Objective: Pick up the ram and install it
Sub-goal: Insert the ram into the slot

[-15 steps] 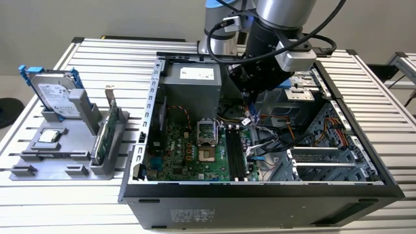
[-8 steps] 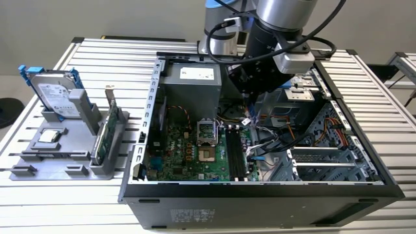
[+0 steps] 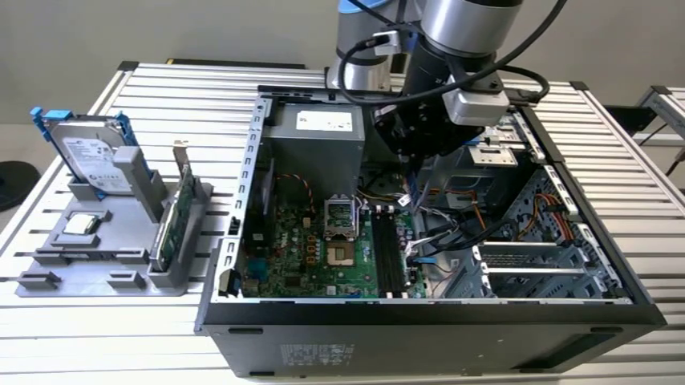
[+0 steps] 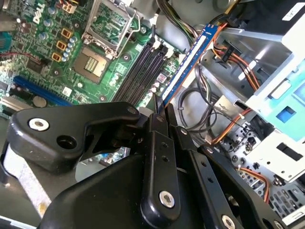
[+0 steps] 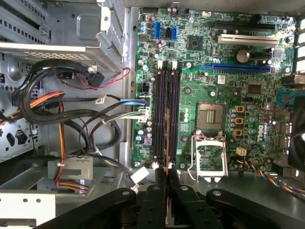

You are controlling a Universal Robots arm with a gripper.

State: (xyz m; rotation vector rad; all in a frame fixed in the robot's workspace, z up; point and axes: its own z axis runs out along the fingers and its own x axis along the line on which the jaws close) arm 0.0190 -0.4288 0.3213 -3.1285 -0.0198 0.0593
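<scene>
In the second wrist view the claw [image 4: 159,110] is clamped on the ram [image 4: 190,59], a thin blue-edged stick; the first wrist view shows black slots [image 5: 167,114] beneath the claw.

A robotics lab: slatted aluminium table [image 3: 599,172], open computer case [image 3: 428,321], grey fixture [image 3: 96,265].

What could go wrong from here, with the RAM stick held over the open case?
1. The ram, clamped edge-on in the gripper, hangs above the black memory slots; any misalignment could jam it against a slot edge.
2. Loose cables lie right beside the stick and could snag it.
</scene>
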